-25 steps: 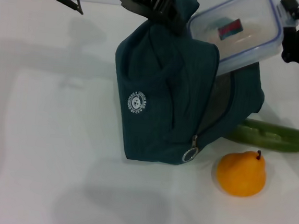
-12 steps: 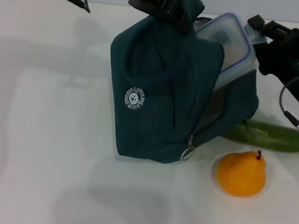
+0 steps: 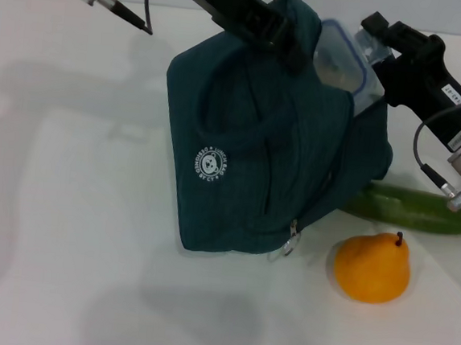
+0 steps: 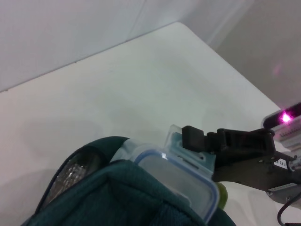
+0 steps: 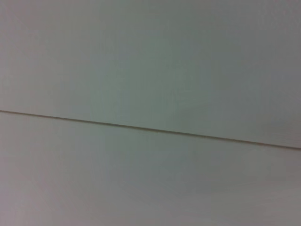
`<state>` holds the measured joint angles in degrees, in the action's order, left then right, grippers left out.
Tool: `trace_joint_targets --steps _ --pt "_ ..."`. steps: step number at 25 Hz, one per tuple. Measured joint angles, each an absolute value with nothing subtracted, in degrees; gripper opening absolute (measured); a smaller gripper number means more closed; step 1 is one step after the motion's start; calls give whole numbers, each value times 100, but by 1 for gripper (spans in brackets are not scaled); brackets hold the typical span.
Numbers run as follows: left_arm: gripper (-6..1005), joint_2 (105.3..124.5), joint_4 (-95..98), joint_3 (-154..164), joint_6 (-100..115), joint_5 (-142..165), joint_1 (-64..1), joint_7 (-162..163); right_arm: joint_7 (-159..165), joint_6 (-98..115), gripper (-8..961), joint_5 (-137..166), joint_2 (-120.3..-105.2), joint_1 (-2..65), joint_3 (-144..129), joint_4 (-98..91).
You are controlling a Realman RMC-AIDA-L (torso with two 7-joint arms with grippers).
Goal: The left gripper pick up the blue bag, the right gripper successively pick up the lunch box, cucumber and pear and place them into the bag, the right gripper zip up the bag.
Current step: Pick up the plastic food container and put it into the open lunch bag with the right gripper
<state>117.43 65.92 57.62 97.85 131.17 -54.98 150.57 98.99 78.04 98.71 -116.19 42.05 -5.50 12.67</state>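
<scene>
Now lunch box (image 3: 343, 63) half inside blue bag (image 3: 257, 142), right hand (image 3: 377, 42) gripping.

round white logo on blue bag (image 3: 249, 142), lettering illegible

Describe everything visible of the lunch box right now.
The lunch box is clear plastic with rounded corners and a blue-rimmed lid. It stands steeply tilted, its lower part sunk in the open top of the blue bag, only one end sticking out. The right gripper clamps its jaws on a lid tab at that end. The left wrist view shows the bag's foil lining beside it.
</scene>
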Motion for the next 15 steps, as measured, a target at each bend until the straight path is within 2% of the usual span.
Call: trace_joint_targets --steps 15 --pt "52 11625 6572 5409 9669 13123 -5383 14830 9894 7852 170 10607 -11619 4407 -538 1287"
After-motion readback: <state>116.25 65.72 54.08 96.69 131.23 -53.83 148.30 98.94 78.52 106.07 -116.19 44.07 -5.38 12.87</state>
